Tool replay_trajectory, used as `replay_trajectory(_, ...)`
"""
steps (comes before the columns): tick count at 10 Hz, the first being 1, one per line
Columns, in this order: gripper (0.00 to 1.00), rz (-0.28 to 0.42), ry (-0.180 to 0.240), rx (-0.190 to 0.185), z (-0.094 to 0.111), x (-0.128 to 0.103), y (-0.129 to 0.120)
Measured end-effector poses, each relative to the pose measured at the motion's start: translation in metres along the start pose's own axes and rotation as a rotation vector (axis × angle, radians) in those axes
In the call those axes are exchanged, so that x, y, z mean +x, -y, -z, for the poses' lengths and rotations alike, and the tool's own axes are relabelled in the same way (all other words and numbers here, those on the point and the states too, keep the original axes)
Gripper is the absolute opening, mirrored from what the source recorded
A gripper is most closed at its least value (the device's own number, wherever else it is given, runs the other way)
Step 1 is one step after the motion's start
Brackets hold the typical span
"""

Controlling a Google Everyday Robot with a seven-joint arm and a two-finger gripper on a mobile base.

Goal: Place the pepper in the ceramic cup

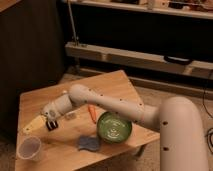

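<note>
Claw hangs left over the table, bare wood before the ceramic cup.

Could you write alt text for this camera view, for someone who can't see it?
A white robot arm stretches across a small wooden table, its gripper, jaws open and empty, just behind the white ceramic cup at the lower left. The orange pepper lies mid-table beside a green bowl and a small blue object.

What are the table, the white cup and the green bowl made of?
Table: pale wood, matte, by its tan colour. Cup: smooth white, ceramic or plastic. Green bowl: glossy, shiny spots suggest glaze or plastic. The open hand hangs well above the table, just beyond the cup.
</note>
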Motion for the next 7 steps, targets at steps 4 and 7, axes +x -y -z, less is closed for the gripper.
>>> replay_trajectory(4,0.8,0.002,0.002,0.006,0.002,0.0,0.001)
replay_trajectory(7,0.8,-0.079,-0.025,0.122,0.033,0.015,0.016)
